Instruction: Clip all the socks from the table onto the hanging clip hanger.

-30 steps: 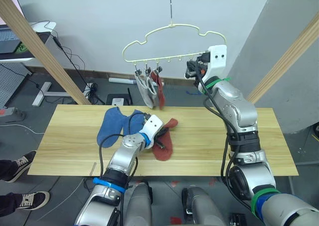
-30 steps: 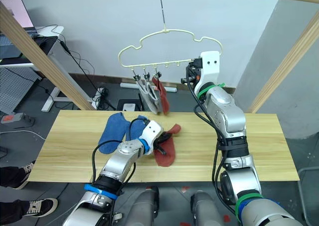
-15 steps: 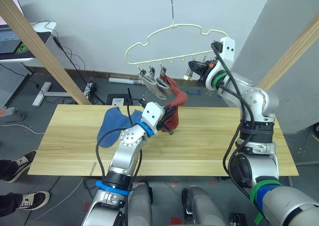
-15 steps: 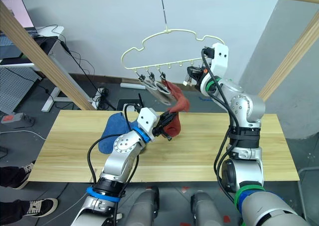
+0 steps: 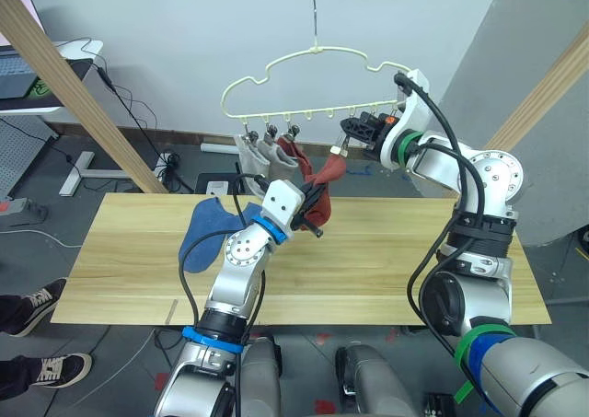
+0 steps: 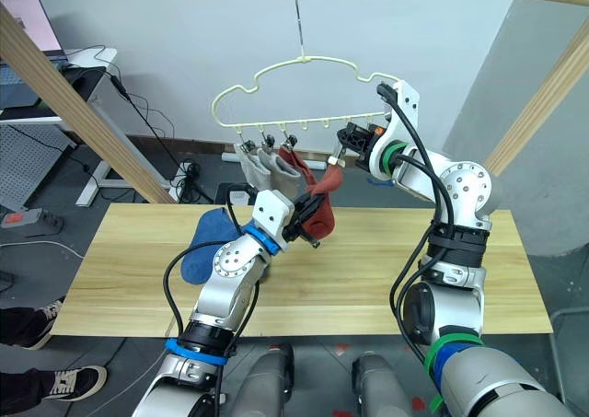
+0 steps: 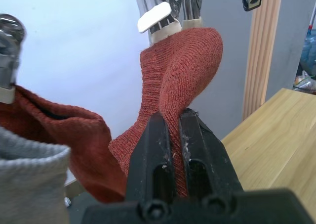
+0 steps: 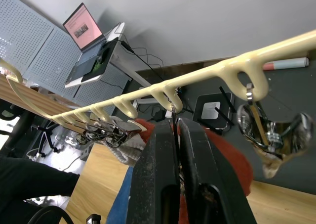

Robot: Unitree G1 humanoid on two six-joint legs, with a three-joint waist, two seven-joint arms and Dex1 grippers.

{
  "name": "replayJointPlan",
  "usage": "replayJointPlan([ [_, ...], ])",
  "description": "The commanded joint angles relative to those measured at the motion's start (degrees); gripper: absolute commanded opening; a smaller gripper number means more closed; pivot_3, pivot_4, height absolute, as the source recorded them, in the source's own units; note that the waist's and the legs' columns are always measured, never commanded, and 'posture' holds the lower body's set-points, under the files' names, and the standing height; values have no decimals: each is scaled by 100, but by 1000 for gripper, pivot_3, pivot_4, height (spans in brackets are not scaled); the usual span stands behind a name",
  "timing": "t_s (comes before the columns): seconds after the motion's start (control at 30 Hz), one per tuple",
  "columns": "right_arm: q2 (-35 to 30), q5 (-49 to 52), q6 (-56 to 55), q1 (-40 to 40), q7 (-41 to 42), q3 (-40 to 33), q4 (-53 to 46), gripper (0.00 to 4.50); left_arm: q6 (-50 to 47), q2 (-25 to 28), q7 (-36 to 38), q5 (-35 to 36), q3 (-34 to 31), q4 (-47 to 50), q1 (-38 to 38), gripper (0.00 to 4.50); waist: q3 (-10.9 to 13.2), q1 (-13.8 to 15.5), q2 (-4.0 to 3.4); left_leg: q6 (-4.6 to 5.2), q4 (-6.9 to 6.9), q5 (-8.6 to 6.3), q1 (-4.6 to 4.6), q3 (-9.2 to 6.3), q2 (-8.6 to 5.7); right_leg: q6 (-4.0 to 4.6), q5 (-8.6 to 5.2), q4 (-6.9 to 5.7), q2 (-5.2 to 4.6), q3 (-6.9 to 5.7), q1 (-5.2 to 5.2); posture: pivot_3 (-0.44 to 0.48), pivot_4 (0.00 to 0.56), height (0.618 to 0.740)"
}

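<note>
A rust-red sock (image 5: 324, 189) is pinched in the left hand (image 5: 316, 199) above the counter (image 5: 386, 260). Blue socks (image 5: 204, 228) are partly hidden behind that arm. On the clip hanger (image 5: 313, 76), a clip (image 8: 174, 116) is squeezed by the right hand (image 5: 352, 133), its fingers pressed together.

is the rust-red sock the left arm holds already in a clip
Yes. The rust-red sock has its top edge inside a metal clip, while the left end effector is shut on its lower part.

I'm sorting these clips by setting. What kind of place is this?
Probably a robotics lab or workshop, not a home. A wooden table stands on a bare grey floor under a rough wooden frame, with a laptop on a desk, loose cables and a power strip.
</note>
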State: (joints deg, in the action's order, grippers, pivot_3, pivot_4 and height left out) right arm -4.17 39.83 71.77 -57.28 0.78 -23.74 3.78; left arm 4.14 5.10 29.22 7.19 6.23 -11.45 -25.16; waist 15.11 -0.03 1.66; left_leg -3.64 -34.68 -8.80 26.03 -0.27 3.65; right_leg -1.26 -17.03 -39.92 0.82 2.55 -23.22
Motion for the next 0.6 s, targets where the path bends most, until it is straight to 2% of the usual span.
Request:
replayJointPlan([
  [0.03,9,167,83,-16,-114,-135,-195,0,159,-37,-32,55,-45,96,-142,35,0,-4,0,0,0,0,0,0,0,0,0,0,0,0,0,39,257,740],
  [0.47,36,282,156,72,-217,-48,-322,0,236,-90,-48,48,-42,25,-276,35,0,-6,0,1,3,-1,2,0,1,-1,-1,5,2,0,-1,39,259,740],
  [0.6,33,311,166,92,-176,-39,-342,1126,239,-106,-19,42,3,48,-283,0,0,-9,0,1,3,-1,2,0,0,-1,-1,6,2,0,-2,42,255,740],
])
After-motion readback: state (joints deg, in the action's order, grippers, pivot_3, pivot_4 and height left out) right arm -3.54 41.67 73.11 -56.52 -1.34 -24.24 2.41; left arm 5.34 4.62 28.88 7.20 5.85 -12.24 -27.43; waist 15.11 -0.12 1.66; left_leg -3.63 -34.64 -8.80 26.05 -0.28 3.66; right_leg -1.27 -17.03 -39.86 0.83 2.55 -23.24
